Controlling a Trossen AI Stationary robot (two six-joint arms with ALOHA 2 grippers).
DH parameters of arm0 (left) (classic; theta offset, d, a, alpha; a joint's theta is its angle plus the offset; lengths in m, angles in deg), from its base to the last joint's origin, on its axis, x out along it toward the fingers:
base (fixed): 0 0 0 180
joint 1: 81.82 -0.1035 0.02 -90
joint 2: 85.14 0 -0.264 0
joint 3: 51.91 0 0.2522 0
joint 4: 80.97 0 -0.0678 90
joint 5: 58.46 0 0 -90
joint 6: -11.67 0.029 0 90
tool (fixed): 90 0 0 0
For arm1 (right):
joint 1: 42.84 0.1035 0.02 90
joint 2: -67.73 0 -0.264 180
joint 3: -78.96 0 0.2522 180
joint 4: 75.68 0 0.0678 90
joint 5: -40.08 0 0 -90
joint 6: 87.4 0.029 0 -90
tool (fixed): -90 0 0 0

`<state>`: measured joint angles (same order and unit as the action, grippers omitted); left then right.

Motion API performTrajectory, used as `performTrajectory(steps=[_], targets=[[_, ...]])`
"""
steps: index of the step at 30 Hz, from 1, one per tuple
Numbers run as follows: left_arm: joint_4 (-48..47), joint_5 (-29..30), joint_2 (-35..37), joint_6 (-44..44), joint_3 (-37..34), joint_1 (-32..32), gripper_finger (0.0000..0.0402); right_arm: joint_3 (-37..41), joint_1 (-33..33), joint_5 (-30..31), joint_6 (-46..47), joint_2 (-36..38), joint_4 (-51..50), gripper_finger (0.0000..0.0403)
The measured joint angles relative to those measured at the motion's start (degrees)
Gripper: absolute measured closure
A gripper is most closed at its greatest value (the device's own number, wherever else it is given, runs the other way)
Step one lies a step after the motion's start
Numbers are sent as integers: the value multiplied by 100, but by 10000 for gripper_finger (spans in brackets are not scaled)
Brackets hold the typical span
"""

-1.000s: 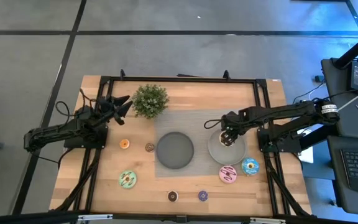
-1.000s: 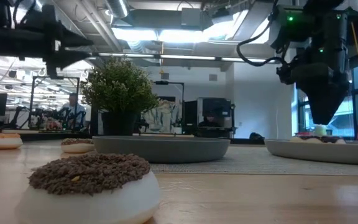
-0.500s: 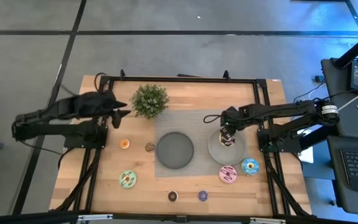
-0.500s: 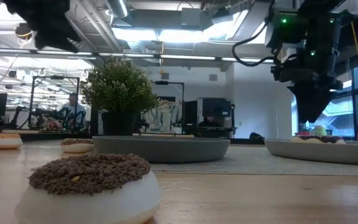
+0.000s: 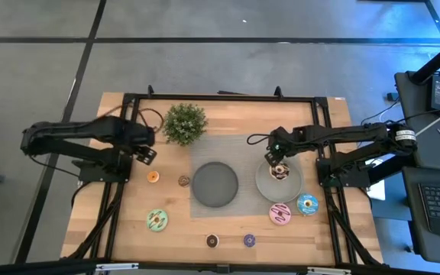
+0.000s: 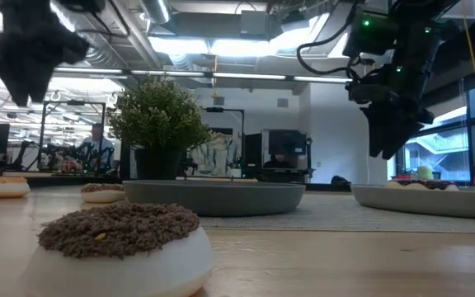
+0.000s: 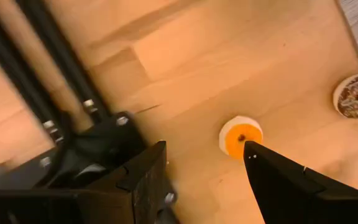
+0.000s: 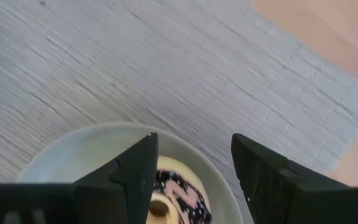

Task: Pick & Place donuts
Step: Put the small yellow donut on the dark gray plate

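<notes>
1. The wooden counter (image 5: 128,221) carried a grey mat (image 5: 243,145) at its middle and a potted plant (image 5: 184,122) near its far edge.
2. The left arm reached in from the counter's left side; the left gripper (image 5: 145,153) hung above the wood just beside the plant, its fingers (image 7: 291,186) spread apart and empty.
3. The right arm stretched in from the right side; the right gripper (image 5: 272,155) hovered over the far-left rim of the pale grey bowl (image 5: 264,187), fingers (image 8: 266,174) parted and holding nothing.
4. The dark grey plate (image 5: 215,184) sat on the mat, left of the bowl and apart from it.
5. The chocolate sprinkled donut (image 5: 280,172) lay inside the bowl, directly beneath the right gripper's open fingers in the right wrist view.
6. The pink donut (image 5: 280,214) and the blue donut (image 5: 307,204) lay side by side on the wood, near the bowl's front edge.
7. The green donut (image 5: 156,221) lay on the counter's front-left part, well apart from the others.
8. The orange mini donut (image 5: 153,176) lay just below the left gripper in the high view; the left wrist view showed it between the open fingers.
9. The brown mini donut (image 5: 183,181) rested beside the plate's left edge.
10. The dark brown mini donut (image 5: 212,241) and the purple mini donut (image 5: 249,241) lay near the front edge.
</notes>
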<state>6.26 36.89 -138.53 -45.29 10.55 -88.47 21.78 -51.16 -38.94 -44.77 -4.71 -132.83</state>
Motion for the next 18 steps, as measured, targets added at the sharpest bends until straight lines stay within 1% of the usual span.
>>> performTrajectory(steps=[3, 5, 9, 12, 18], targets=[[819, -349, -244, 46, -387, 103, 192, 0, -92, 3, -129, 0, 91, 196], [1136, -617, -416, -57, -616, 164, 192, 0, -152, 4, -200, 0, 94, 196], [1208, -723, -787, -508, -873, 239, 192, 0, -231, -4, -271, 0, 92, 196], [1244, -980, -1002, -492, -989, 341, 192, 0, -251, -7, -283, 1, 92, 196], [1781, -992, -1393, -479, -1048, 513, 192, 0, -255, -50, -282, 0, 96, 196]])
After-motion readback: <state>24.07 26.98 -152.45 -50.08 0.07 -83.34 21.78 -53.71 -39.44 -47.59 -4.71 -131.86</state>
